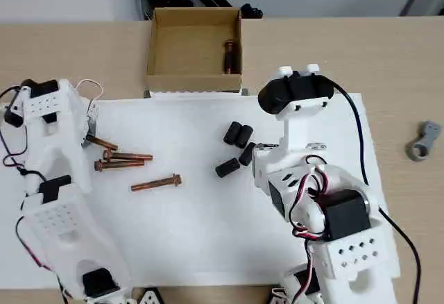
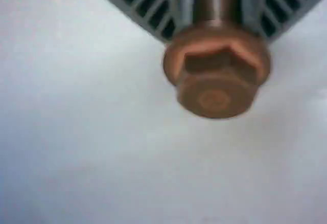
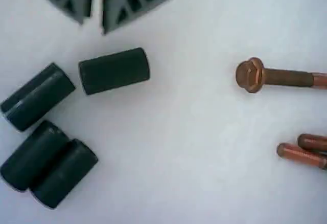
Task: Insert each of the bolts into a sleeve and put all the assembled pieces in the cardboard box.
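Four sleeves (image 1: 236,134): black, lying on their sides on the white sheet (image 1: 194,241) close to your right arm. Two touch side by side. The other two lie singly just beside them.
Right gripper (image 3: 98,4): hangs over the sleeves, its jaws only a thin slit apart, with nothing between them. The nearest sleeve lies just off the fingertips.
Left gripper (image 2: 217,1): clamped on the shank of a held bolt (image 2: 214,75), low over the sheet at its left side, with the hex head sticking out past the fingers.
Loose bolts (image 1: 158,182): three copper ones lie flat. Two are close together near your left arm, and one is alone towards the middle.
Cardboard box (image 1: 161,47): open, at the sheet's far edge. One assembled piece (image 1: 229,55) lies against its right wall.
Obstacles: the sleeve cluster sits between your right arm and the box.
Open room: there is bare sheet between the lone bolt and the sleeves, and across the near half.
Grey part (image 1: 423,141): on the bare table (image 1: 402,61), well apart to the right of the sheet.
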Controlling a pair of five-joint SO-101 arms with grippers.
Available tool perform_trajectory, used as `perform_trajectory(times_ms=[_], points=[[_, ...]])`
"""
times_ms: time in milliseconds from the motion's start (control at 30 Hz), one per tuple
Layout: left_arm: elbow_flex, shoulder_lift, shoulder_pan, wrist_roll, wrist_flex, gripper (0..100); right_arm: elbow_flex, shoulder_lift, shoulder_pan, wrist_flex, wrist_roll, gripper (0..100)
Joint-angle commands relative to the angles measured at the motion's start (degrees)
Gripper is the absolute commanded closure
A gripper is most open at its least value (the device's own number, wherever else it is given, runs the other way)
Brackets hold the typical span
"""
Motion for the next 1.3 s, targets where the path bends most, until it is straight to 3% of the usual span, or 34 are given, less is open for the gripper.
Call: perform_trajectory(times_ms=[0, 300, 500, 833, 1067, 1267], points=[[-10.24, -0.53, -0.35, -0.79, 5.71, 100, -0.26, -0.48, 0.4, -0.22, -0.44, 98.7], [-35.82, -0.35, -0.26, -11.52, 22.33, 100, 1.23, -0.31, 0.4, 1.89, -0.44, 98.3], [-36.44, -1.41, -0.18, -21.98, 22.51, 100, 6.15, -0.31, 0.31, 0.75, -5.01, 98.3], [-15.16, -26.02, 5.45, -37.27, 22.42, 100, 6.51, 0.04, 0.04, -4.35, -12.31, 98.3], [3.56, -50.11, 7.21, -43.16, 20.66, 100, 3.87, 10.51, -0.92, -5.32, -24.79, 98.3], [15.96, -66.02, 7.21, -49.76, 18.29, 100, -5.45, 19.82, -5.23, -5.41, -25.58, 98.3]])
